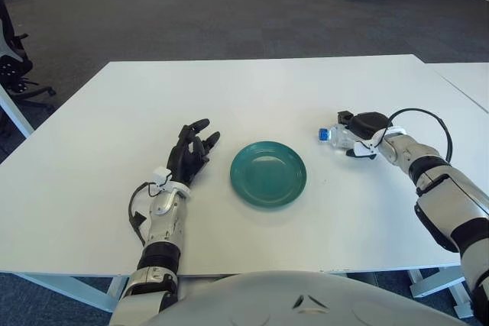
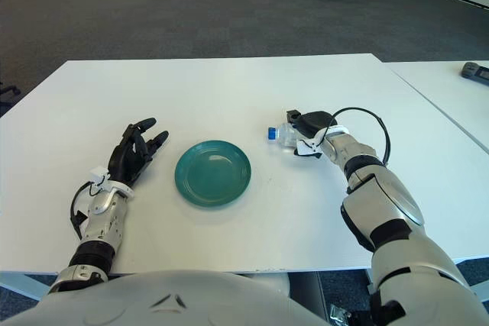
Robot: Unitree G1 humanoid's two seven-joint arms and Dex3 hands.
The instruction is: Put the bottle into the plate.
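right hand (image 1: 365, 129) clamped on clear plastic blue-capped bottle (image 1: 335, 136), lying at 3 o'clock of round teal plate (image 1: 268, 173). lift and placement left. left hand (image 1: 189, 156) spread, idle at 9 o'clock.

The bottle (image 1: 338, 137) is small, clear plastic with a blue cap, lying on its side on the white surface (image 1: 260, 97) — cap pointing toward the robot's left, toward the middle. The right hand (image 1: 364, 129) covers its far end with fingers curled around the body, so only the neck half shows. The plate (image 1: 268, 173) is round, teal green and shallow, with a glossy sheen, sitting flat and empty near the middle of the surface — to the left of the bottle, near it but not touching.
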